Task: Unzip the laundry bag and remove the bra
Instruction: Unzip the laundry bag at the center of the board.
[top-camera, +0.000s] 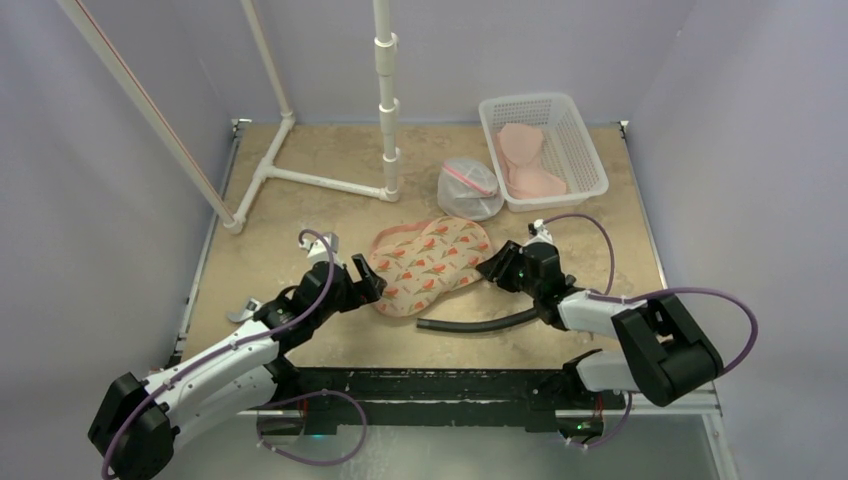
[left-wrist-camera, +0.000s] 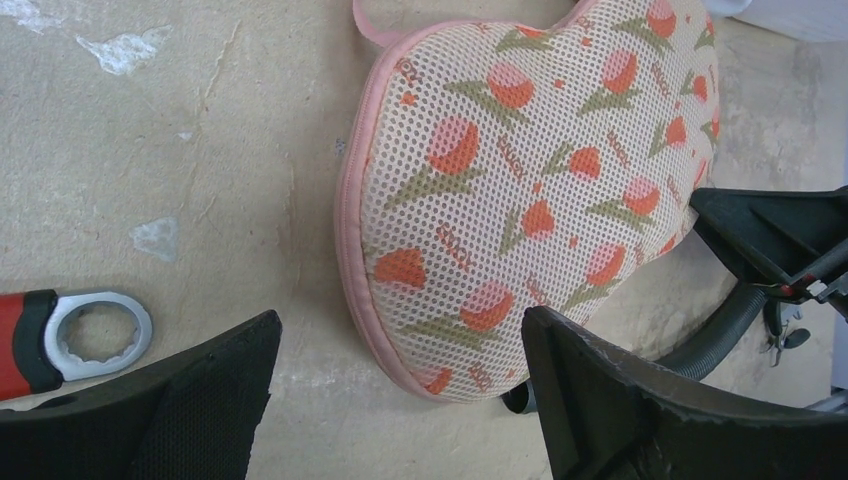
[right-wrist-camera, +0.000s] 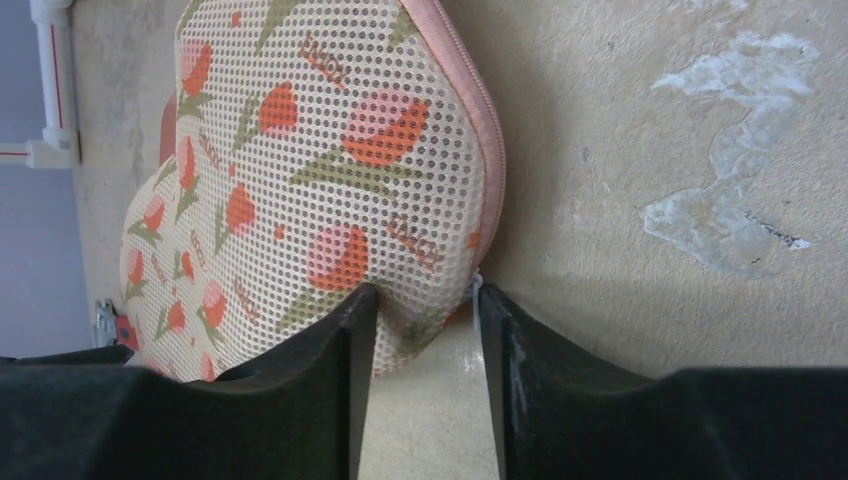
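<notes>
The laundry bag (top-camera: 430, 262) is a bra-shaped white mesh pouch with orange tulips and pink zip trim, lying flat mid-table and zipped shut. The bra inside is hidden. My left gripper (top-camera: 365, 278) is open at the bag's left end, and in the left wrist view (left-wrist-camera: 400, 400) its jaws stand wide on either side of the bag's (left-wrist-camera: 520, 190) lower edge, not touching it. My right gripper (top-camera: 497, 270) is at the bag's right end. In the right wrist view (right-wrist-camera: 428, 310) its jaws are partly open around the bag's (right-wrist-camera: 300, 170) corner, with a small white zip pull (right-wrist-camera: 478, 292) against one finger.
A white basket (top-camera: 590, 160) with pink garments stands at the back right, with a rounded mesh bag (top-camera: 468, 190) next to it. A white PVC pipe frame (top-camera: 385, 110) stands at the back. A black hose (top-camera: 480, 322) lies near the bag's front. A red-handled wrench (left-wrist-camera: 95, 335) lies to the left.
</notes>
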